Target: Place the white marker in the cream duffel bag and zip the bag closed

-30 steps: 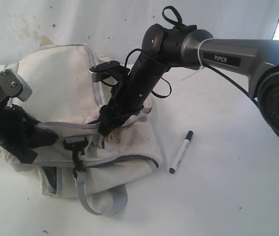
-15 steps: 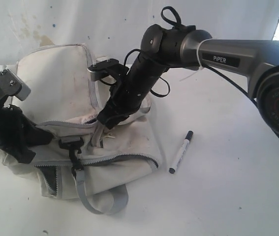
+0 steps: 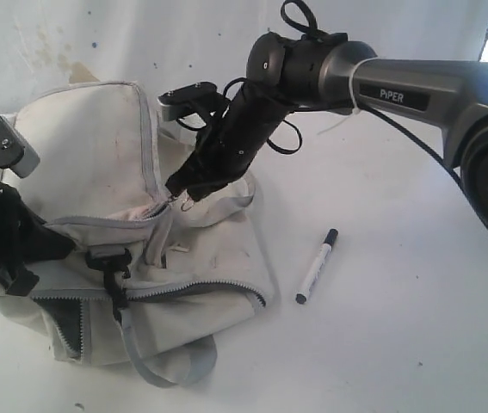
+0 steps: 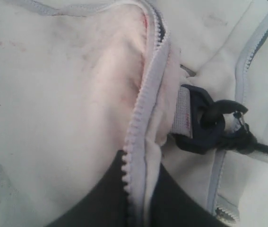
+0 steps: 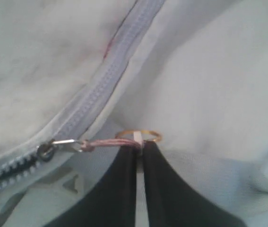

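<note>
The cream duffel bag (image 3: pixel 89 163) lies at the left of the table, its top pulled up. My left gripper (image 3: pixel 58 249) is at the bag's left side, shut on the fabric edge beside the grey zipper (image 4: pixel 141 142); in the left wrist view the gripper (image 4: pixel 141 194) pinches that edge near the black clip (image 4: pixel 202 127). My right gripper (image 3: pixel 177 188) reaches across above the bag. It (image 5: pixel 139 149) is shut on the zipper pull, a gold ring (image 5: pixel 149 134) tied to the slider (image 5: pixel 46 150). The white marker (image 3: pixel 317 267) lies on the table to the right of the bag, untouched.
A grey strap (image 3: pixel 170 370) trails from the bag's front. A lower zipper (image 3: pixel 192 288) runs across the bag's front, part open at its left end. White tabletop (image 3: pixel 398 344) stretches right of the marker, with a stained white wall (image 3: pixel 97 43) behind.
My right gripper shut on the zipper pull and rose, drawing it back. My left gripper shifted left with the bag's edge, dragging the bag left. The marker stayed put.
</note>
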Available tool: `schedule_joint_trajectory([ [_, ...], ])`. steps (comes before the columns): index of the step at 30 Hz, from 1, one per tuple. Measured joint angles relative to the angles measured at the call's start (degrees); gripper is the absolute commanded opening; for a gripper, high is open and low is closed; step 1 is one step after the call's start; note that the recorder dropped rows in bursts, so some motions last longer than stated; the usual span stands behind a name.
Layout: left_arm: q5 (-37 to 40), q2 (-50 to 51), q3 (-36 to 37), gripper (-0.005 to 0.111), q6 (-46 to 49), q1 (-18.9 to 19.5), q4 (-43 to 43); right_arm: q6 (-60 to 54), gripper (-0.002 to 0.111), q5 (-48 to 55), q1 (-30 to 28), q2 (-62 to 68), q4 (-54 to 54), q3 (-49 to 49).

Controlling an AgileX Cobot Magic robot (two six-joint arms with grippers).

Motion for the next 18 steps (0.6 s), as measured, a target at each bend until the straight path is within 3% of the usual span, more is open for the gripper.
schedule_joint_trajectory([
  [9, 2.74, -0.51, -0.10, 0.000, -0.12, 0.00, 0.34, 8.13, 0.000, -19.48, 0.37, 0.00, -0.59, 0.12],
  [18, 2.34, -0.54, -0.20, 0.000, -0.02, 0.00, 4.37, 11.40, 0.000, -30.10, 0.37, 0.00, -1.06, 0.19],
])
